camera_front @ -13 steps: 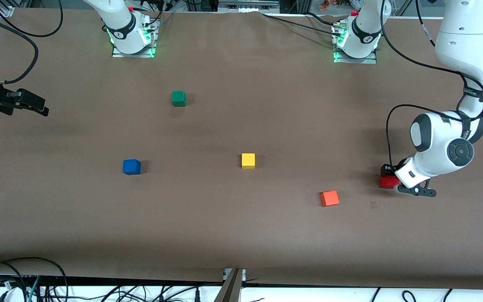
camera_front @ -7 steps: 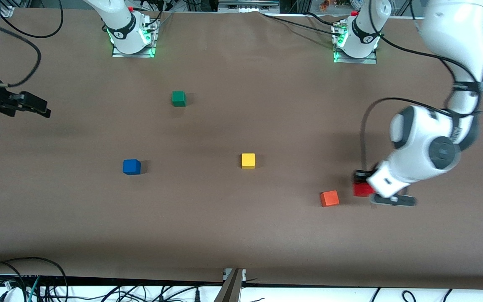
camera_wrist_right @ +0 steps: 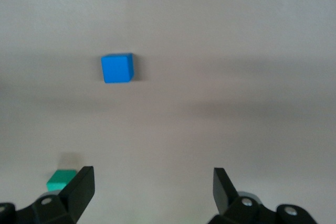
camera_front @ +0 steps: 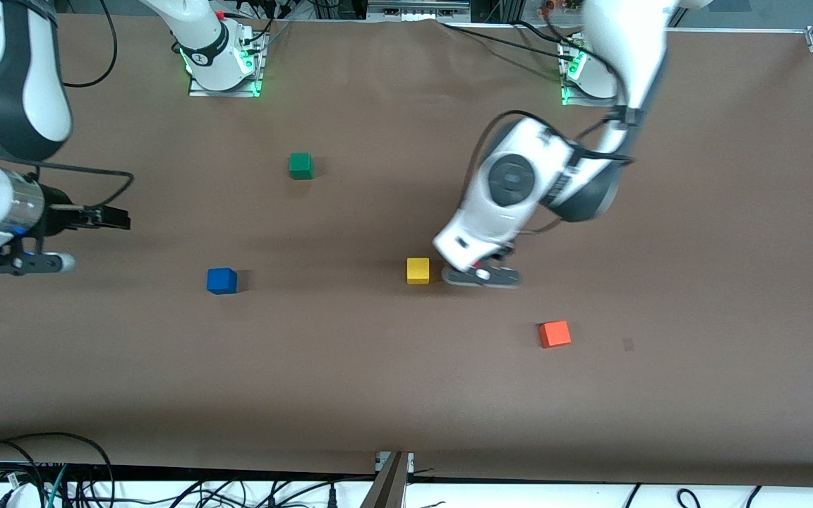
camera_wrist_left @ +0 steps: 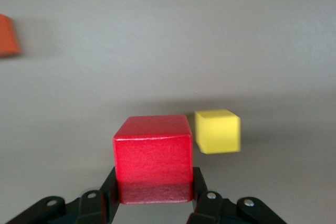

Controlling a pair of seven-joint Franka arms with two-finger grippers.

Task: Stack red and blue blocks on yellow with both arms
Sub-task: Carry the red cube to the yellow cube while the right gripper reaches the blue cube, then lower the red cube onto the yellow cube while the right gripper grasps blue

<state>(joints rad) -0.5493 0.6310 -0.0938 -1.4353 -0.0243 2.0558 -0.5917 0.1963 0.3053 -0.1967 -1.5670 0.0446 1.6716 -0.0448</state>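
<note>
The red block [camera_wrist_left: 152, 153] is clamped between the fingers of my left gripper [camera_wrist_left: 154, 177], lifted off the table. In the front view the left arm's wrist hides it. The yellow cube [camera_front: 418, 270] [camera_wrist_left: 218, 130] sits mid-table right beside the held block, and the left hand hovers just toward the left arm's end of it. The blue block [camera_front: 221, 280] [camera_wrist_right: 117, 68] rests alone toward the right arm's end. My right gripper [camera_front: 121, 219] [camera_wrist_right: 152, 179] hangs open and empty over bare table, short of the blue block.
A green cube [camera_front: 300, 166] [camera_wrist_right: 62, 180] lies farther from the front camera, toward the arms' bases. An orange cube [camera_front: 555, 334] [camera_wrist_left: 8, 35] lies nearer the front camera than the yellow one, toward the left arm's end. Brown paper covers the table [camera_front: 406, 395].
The left arm has carried the red block from its end of the table, past the orange cube, to beside the yellow cube. The right arm has swung in toward the blue block, still open.
</note>
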